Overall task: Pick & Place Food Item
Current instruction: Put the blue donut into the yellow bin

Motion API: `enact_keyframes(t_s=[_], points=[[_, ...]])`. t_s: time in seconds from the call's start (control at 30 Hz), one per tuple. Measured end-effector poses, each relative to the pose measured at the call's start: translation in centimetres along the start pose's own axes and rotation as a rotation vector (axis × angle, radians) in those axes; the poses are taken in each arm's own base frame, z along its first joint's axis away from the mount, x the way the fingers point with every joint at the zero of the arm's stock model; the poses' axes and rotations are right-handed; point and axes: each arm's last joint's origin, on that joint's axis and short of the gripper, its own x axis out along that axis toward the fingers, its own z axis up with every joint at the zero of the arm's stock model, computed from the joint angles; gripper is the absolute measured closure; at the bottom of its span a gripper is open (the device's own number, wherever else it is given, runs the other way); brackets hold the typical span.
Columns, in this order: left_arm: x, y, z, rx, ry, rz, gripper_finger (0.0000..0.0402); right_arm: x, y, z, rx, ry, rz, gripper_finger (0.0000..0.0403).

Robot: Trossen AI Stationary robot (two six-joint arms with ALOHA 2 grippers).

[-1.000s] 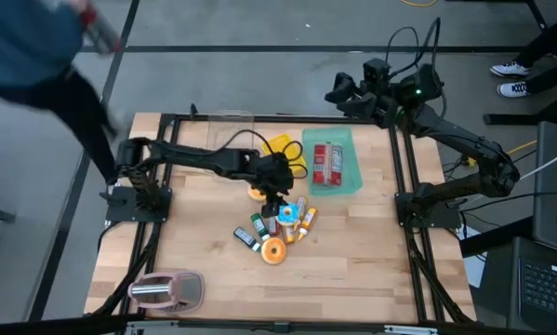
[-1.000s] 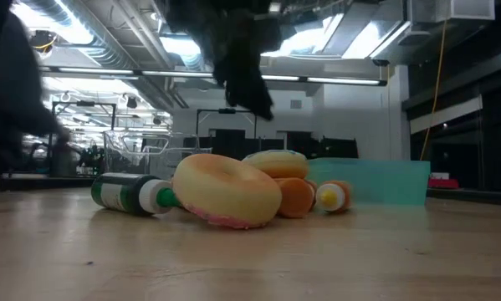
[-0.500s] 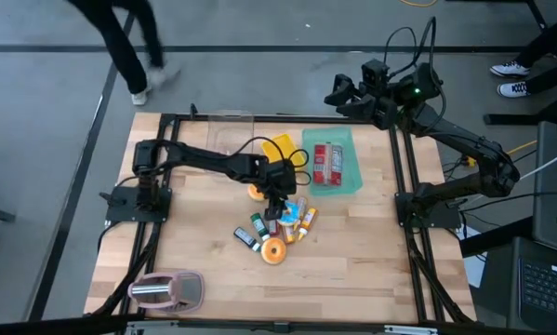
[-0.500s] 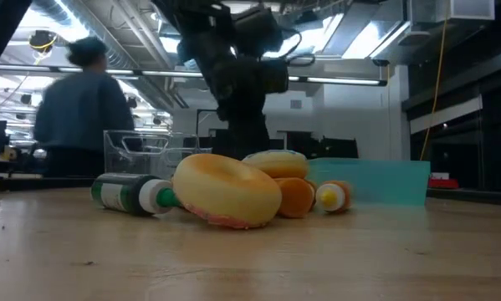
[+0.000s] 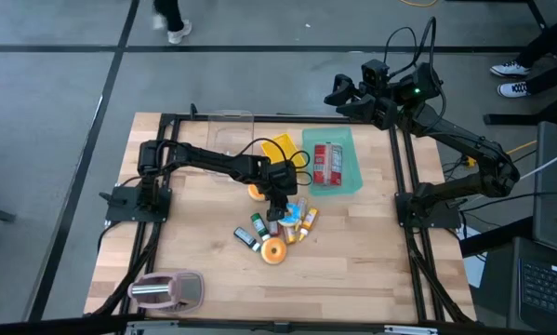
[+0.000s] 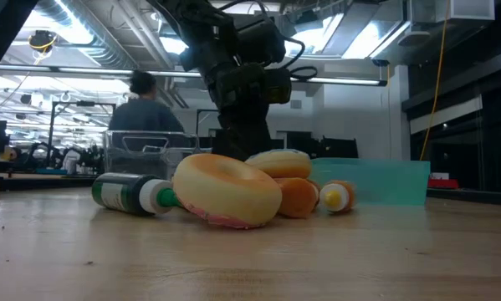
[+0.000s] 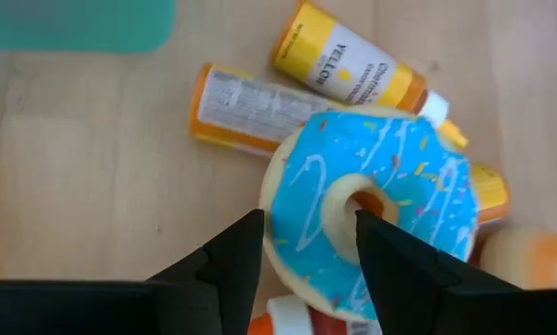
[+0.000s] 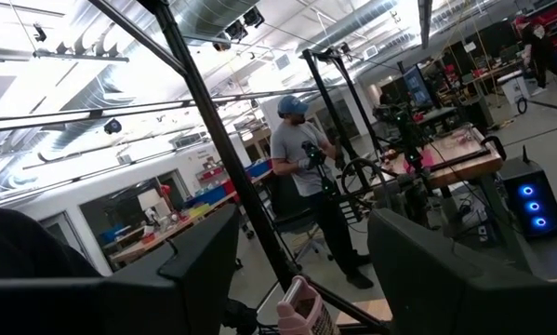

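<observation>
Directly below left end effector (image 7: 301, 244): blue-iced donut (image 7: 371, 209) is seen lying on yellow bottles (image 7: 345, 58), fingers (image 7: 227, 261) spread apart over its near edge, nothing clamped | right end effector (image 8: 301, 270): raised beyond counter (image 5: 204, 261), fingers apart, empty | teal tray (image 5: 352, 163): just beyond left end effector

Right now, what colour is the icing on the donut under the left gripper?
Blue donut icing, white drizzle and sprinkles; clearest in left wrist view.

Blue donut (image 7: 380, 219) partly behind pincer fingers (image 7: 227, 265). High view: arm partly hides it. Low view: pink donut (image 6: 227, 190) hides bottles behind. Bottle labels unreadable from above.
</observation>
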Motion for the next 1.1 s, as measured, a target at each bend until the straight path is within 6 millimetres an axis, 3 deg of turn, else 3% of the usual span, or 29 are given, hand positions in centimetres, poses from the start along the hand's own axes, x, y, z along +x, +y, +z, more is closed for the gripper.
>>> enact_keyframes(t_s=[0.23,0.37,0.53,0.67,0.9,1.1], points=[[0.8,0.3,-0.2,-0.028,0.011,-0.001,0.0242,0.0,0.0,0.0,0.001,0.0,0.0,0.0166],[1.1,0.4,-0.3,-0.06,0.012,-0.005,0.0287,0.0,0.0,0.0,0.004,-0.001,-0.001,0.0166],[1.1,0.5,-0.3,-0.087,0.013,-0.001,0.0378,0.0,0.0,0.0,0.004,-0.002,-0.002,0.0166],[0.4,0.9,0.0,-0.11,-0.006,0.007,0.0389,0.0,0.0,0.0,0.004,-0.002,-0.003,0.0166],[-4.2,1.1,4.1,-0.079,-0.103,0.044,0.0394,0.0,0.0,0.0,0.001,-0.002,-0.002,0.0166],[-9.4,2.5,7.1,-0.02,-0.093,0.322,0.0393,0.0,0.0,0.0,0.001,-0.003,-0.002,0.0166]])
